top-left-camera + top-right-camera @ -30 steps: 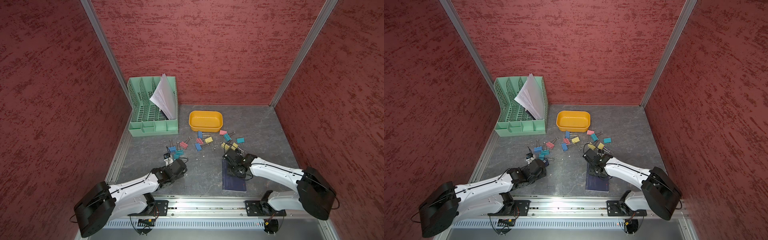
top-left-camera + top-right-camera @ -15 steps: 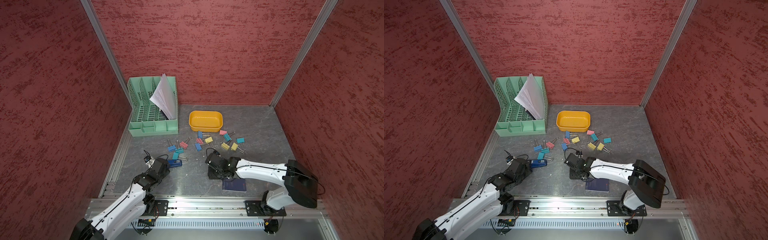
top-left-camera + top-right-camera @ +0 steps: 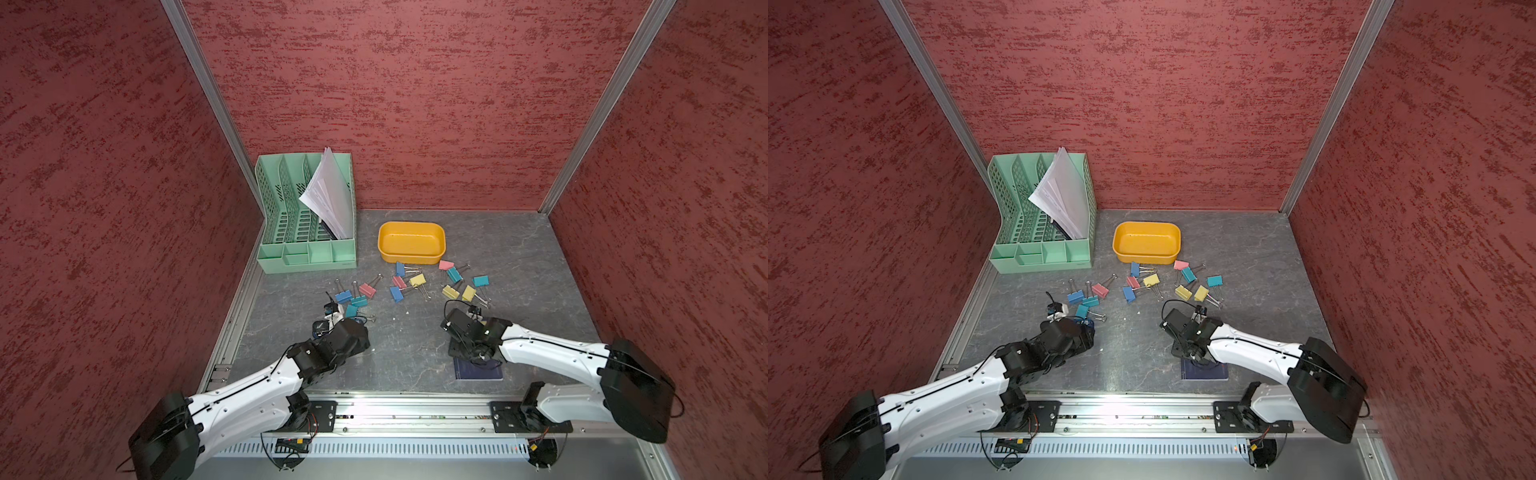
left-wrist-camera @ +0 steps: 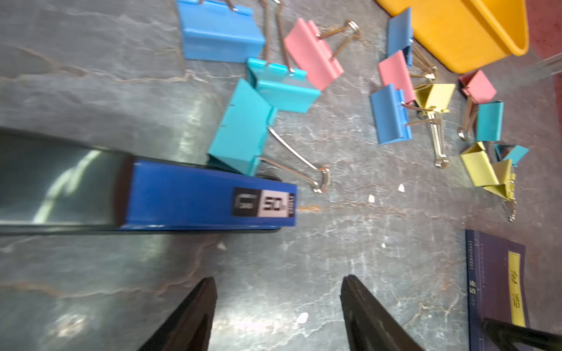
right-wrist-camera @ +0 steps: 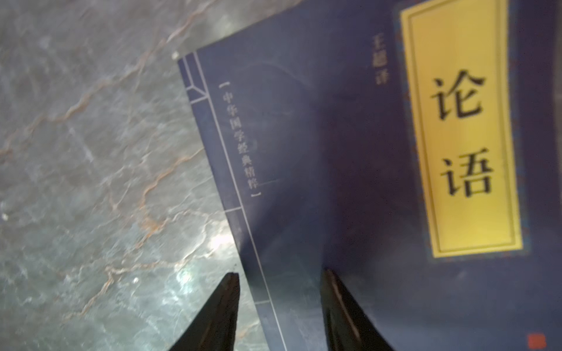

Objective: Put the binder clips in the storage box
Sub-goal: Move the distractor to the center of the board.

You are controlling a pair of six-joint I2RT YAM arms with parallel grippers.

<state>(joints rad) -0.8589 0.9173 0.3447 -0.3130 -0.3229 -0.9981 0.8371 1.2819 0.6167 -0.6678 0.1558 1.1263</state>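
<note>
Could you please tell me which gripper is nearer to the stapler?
Left. The left gripper is just beside the stapler, over bare table; the right gripper is farther off, above the edge of the book.

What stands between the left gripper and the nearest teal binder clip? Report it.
The blue stapler does: it lies crosswise in front of the open left gripper, and the teal binder clip sits just behind it, against its far side. The clip's wire handle pokes out past the stapler's front end.
</note>
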